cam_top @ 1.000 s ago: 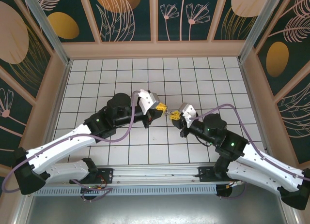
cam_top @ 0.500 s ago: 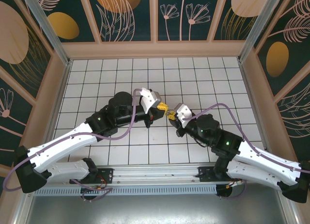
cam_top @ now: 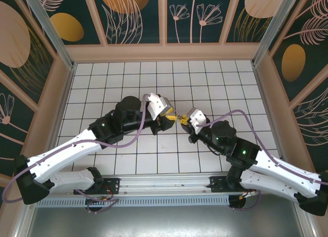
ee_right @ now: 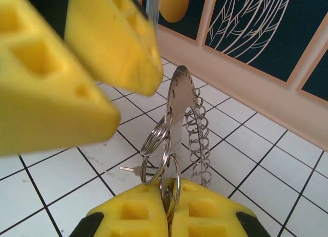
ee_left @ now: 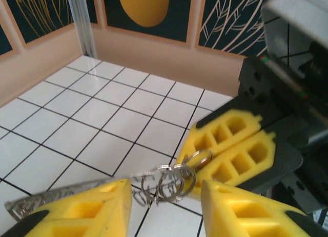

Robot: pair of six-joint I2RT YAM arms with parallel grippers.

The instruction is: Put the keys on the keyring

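Fringed thin silver-grey metal keyring (ee_right: 177, 106), mid-table: small loops are pinched by the closed right gripper (ee_right: 169, 196), and its long axis is directed leftward into the half-open, unclamped left gripper (ee_left: 164, 190).

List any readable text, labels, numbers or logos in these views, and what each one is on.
None readable.
The keyring: bare metal, no stamp visible.
The right gripper and left gripper: plain yellow fingers, no marking.
The wall panels: leaf and circle drawings, no lettering.
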